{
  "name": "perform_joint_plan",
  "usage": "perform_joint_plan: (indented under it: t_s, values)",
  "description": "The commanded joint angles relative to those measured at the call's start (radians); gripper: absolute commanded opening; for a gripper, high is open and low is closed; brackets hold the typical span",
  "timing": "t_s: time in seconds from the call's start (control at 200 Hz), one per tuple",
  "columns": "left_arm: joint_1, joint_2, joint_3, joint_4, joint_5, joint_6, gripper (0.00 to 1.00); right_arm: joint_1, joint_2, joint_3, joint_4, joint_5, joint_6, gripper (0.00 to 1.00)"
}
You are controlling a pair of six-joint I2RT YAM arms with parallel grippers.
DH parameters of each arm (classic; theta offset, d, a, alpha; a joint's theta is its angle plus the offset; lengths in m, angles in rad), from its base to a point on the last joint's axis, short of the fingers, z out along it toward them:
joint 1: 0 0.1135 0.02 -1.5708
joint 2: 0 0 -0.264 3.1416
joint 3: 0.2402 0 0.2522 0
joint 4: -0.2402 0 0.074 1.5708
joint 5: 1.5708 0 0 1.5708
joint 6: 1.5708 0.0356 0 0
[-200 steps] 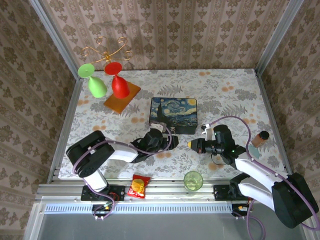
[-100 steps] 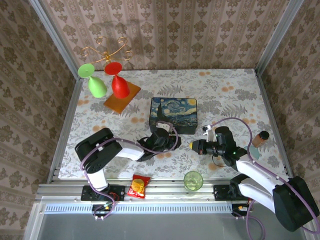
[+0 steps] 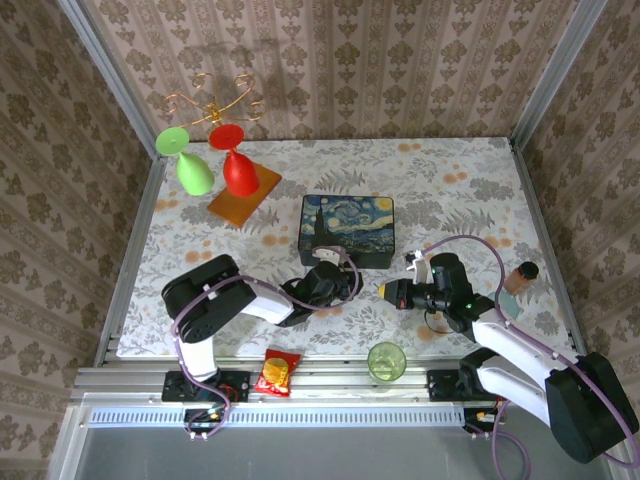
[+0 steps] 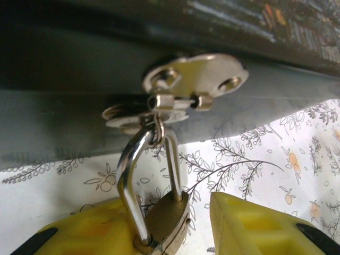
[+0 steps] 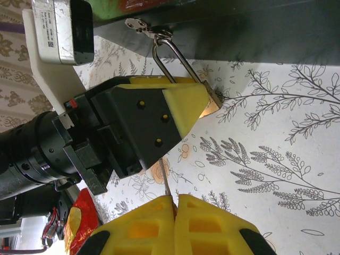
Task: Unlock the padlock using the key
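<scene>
padlock: brass body [image 4: 167,219] at low centre of the left wrist view, hanging tilted. Its silver shackle [image 4: 130,175] is threaded through the ring of the clasp [image 4: 194,79].
clasp: on the dark front wall of the painted box [image 3: 347,228], which sits mid-frame in the overhead view on the floral table [image 3: 450,190].
left gripper [image 3: 325,283]: at the box's near edge. Its yellow fingers [image 4: 255,226] stand one on either side of the padlock body. The finger at frame left lies against the shackle leg. A sliver of cloth shows between the body and the finger at frame right. Whether the squeeze is complete below the frame edge, cannot tell.
right gripper [image 5: 173,201]: bottom centre of its own wrist view, fingers pressed together on the key [image 5: 164,179].
key: thin blade seen edge-on, pointing up the frame, its tip just below the left gripper's black housing and apart from the padlock.
</scene>
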Motion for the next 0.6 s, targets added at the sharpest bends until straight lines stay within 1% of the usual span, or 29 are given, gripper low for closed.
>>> perform_joint_plan:
  t_s: [0.0,0.185,0.255,0.275,0.325,0.44,0.595]
  values:
    - [-0.004,0.068,0.001,-0.021,-0.011,-0.023,0.39,-0.006,-0.008,-0.024,0.005,0.023,0.014,0.00]
    - [-0.001,0.052,-0.012,-0.003,0.008,-0.039,0.24,-0.006,0.006,-0.048,0.053,0.015,0.044,0.00]
    - [0.003,0.035,-0.020,0.001,0.017,-0.052,0.16,-0.008,0.035,-0.061,0.104,-0.006,0.068,0.00]
    - [0.005,0.031,-0.022,0.002,0.022,-0.059,0.11,-0.007,0.047,-0.062,0.115,-0.014,0.072,0.00]
    - [0.009,0.024,-0.027,0.016,0.039,-0.072,0.06,-0.009,0.084,-0.058,0.137,-0.028,0.078,0.00]
    - [0.020,0.010,-0.046,0.065,0.076,-0.120,0.05,-0.012,0.189,-0.049,0.221,-0.089,0.103,0.00]
    - [0.038,-0.008,-0.080,0.167,0.121,-0.200,0.04,-0.018,0.309,-0.062,0.402,-0.149,0.171,0.00]
